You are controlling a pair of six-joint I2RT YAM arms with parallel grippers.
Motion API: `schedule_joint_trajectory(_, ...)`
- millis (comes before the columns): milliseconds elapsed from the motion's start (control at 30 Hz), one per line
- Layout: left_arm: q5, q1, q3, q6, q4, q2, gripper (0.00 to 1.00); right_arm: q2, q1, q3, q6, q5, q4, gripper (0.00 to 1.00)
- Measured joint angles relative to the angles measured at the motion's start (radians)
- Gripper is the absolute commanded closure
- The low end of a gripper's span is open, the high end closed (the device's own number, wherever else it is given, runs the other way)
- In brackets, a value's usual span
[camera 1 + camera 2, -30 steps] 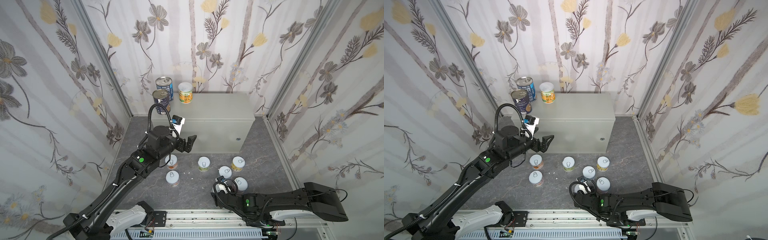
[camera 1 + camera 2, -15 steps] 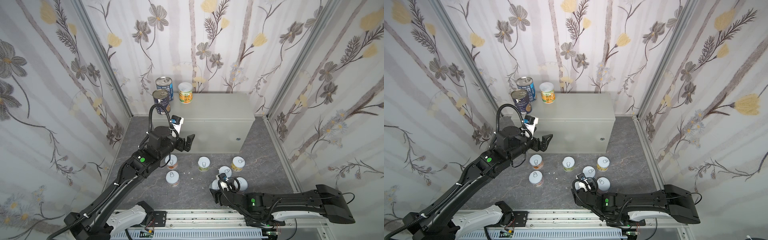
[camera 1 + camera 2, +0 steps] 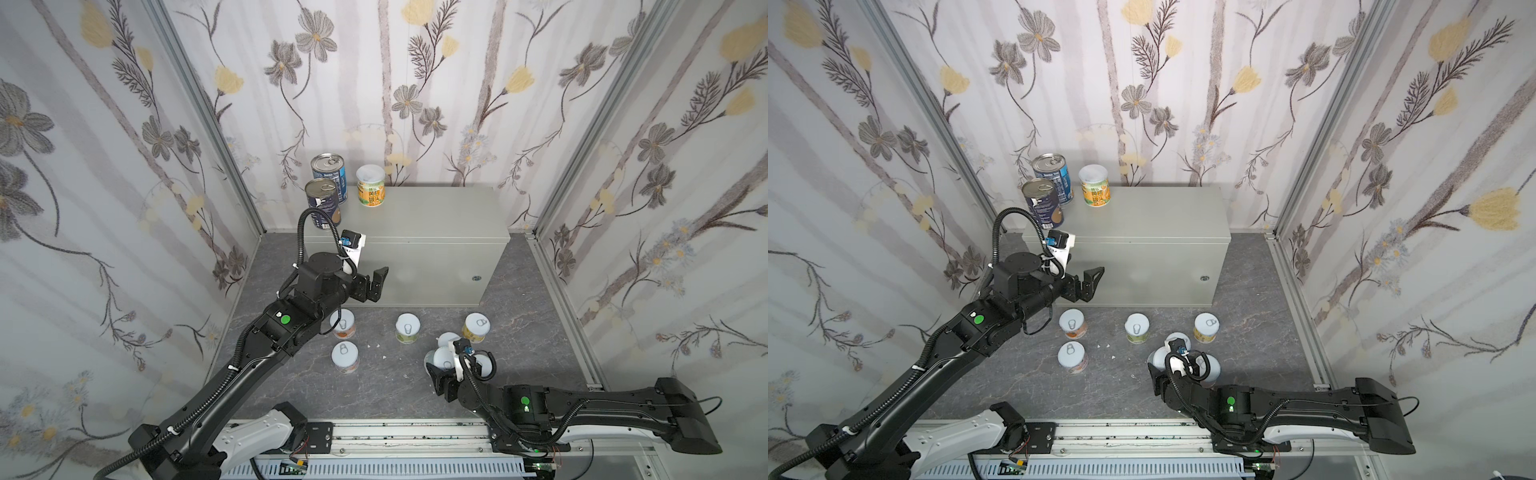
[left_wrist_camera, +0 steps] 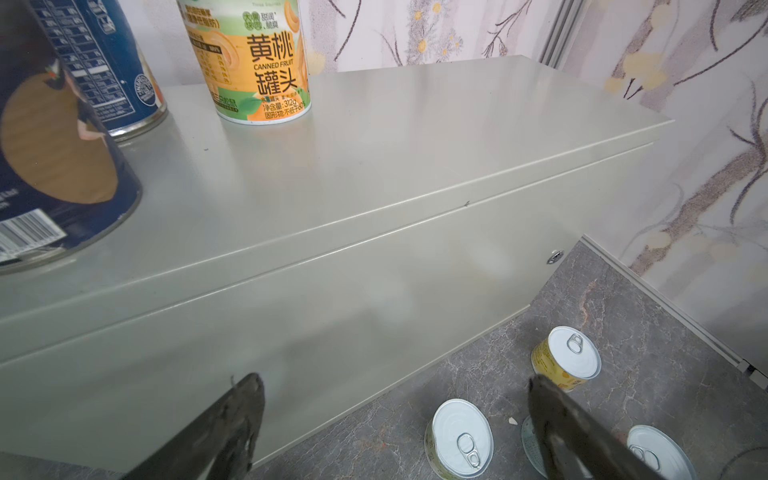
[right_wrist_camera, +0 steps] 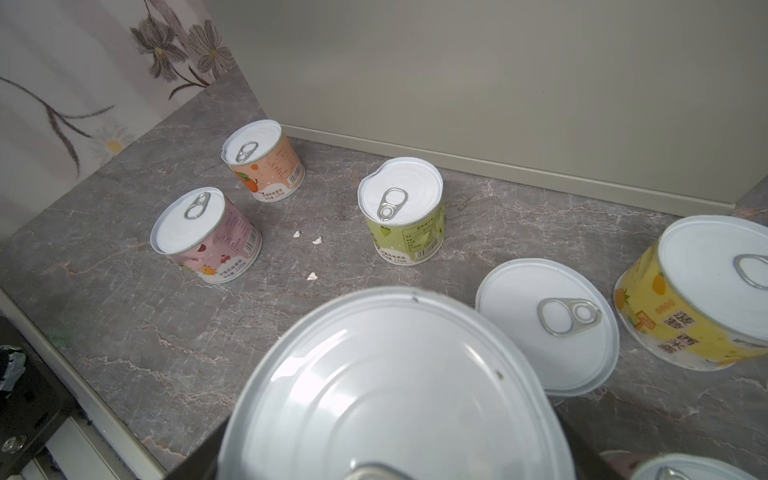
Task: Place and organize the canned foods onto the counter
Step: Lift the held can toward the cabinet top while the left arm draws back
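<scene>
Right gripper (image 3: 441,370) moved upward, clamped on one short can (image 5: 395,386); left gripper (image 3: 377,283) released; we count three on counter (image 3: 436,216).

Right hand (image 3: 443,366), clamped on a white-lidded can (image 3: 441,356), has shifted toward 12 o'clock; its elbow (image 3: 690,424) swung toward 4 o'clock.

walls (image 3: 415,62): floral wallpaper, grey and yellow blooms | floor (image 3: 374,395): dark grey marbled | corners: metal posts (image 3: 210,120)
</scene>
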Motion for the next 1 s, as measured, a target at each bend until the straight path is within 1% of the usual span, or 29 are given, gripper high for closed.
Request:
schedule_joint_trajectory(133,-0.010,0.000,0.000,-0.004,0.000,0.000,0.00,-0.053,-0.002,0.022,-0.053,0.036,-0.001,1.00)
schedule_joint_trajectory(300,-0.022,0.001,-0.001,-0.007,0.003,0.000,0.00,-0.131,-0.030,0.085,-0.183,0.045,-0.004,1.00)
schedule_joint_trajectory(433,-0.027,0.001,-0.010,-0.008,0.014,-0.010,0.00,-0.191,-0.089,0.153,-0.311,-0.040,-0.003,1.00)
schedule_joint_trajectory(567,-0.015,0.001,-0.026,-0.007,0.023,-0.025,0.00,-0.203,-0.149,0.235,-0.412,-0.141,-0.005,1.00)
schedule_joint_trajectory(633,-0.005,0.001,-0.030,-0.007,0.023,-0.033,0.00,-0.191,-0.183,0.291,-0.450,-0.191,-0.013,1.00)
schedule_joint_trajectory(733,-0.007,0.001,-0.031,-0.007,0.023,-0.047,0.00,-0.134,-0.266,0.417,-0.490,-0.267,-0.037,1.00)
schedule_joint_trajectory(1000,-0.090,0.001,-0.070,-0.014,0.027,-0.124,0.00,0.069,-0.460,0.720,-0.585,-0.422,-0.103,1.00)
